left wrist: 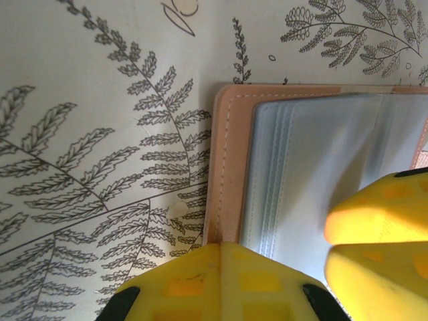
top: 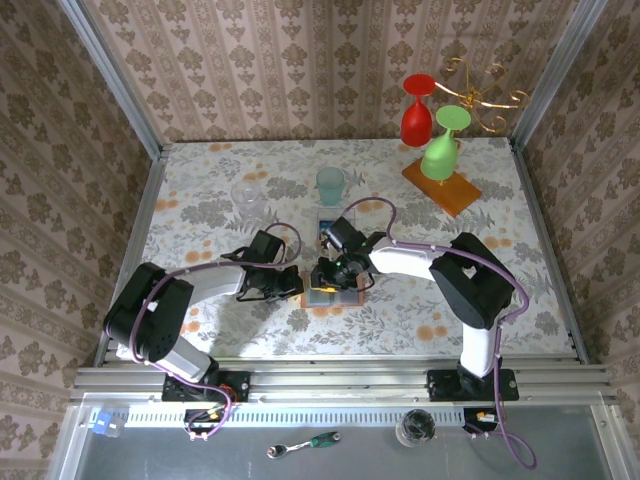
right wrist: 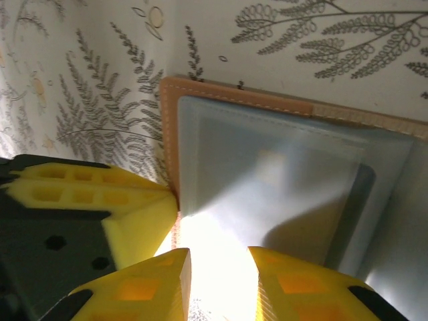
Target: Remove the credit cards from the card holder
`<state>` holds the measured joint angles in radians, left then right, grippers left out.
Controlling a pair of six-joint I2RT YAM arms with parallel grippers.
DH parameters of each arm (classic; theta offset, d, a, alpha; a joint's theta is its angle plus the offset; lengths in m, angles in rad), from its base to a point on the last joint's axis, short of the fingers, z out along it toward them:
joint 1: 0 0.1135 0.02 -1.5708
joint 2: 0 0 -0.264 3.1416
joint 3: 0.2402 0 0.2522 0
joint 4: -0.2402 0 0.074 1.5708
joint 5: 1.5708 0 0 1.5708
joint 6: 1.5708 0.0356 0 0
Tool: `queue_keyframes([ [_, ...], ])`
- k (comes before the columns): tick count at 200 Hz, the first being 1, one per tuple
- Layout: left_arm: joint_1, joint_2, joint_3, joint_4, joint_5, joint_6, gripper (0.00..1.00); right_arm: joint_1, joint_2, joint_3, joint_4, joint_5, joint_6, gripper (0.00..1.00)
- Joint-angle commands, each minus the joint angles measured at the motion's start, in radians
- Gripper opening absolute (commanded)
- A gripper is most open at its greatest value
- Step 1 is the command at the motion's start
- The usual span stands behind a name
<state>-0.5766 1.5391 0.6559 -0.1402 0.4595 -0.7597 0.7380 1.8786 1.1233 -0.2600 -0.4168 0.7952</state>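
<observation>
On the far left of the table (top: 200,190), a clear glass (top: 248,195) stands alone. Nearer, the left gripper (top: 295,285) reaches in from the left with its jaws nearly closed, seemingly pinching the holder's thin edge. Its yellow tip is at the tan left border of the holder (left wrist: 314,154). The holder lies open and flat on the table at mid-front, its grey pockets facing up.

The right gripper (right wrist: 219,267) comes down on the holder from the other side, just beside the left one. Its jaws stand a narrow gap apart over a grey pocket, and glare hides whether they touch anything.

Behind the holder, a small blue rectangle, seemingly a card (top: 327,220), lies on the table just in front of a teal cup (top: 330,185). At far right, a green glass (top: 445,148) and a red glass (top: 416,115) hang above a wooden slab (top: 442,187).
</observation>
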Motion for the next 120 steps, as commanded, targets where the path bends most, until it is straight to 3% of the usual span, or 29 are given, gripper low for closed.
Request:
queue_keyframes([
  [1, -0.003, 0.01, -0.009, -0.025, -0.003, -0.001, 0.0, 0.006, 0.007, 0.018, -0.054, 0.047, 0.021, 0.3],
  [120, -0.003, 0.025, -0.01, -0.03, -0.007, 0.001, 0.0, -0.006, -0.067, -0.035, -0.104, 0.116, 0.0, 0.3],
])
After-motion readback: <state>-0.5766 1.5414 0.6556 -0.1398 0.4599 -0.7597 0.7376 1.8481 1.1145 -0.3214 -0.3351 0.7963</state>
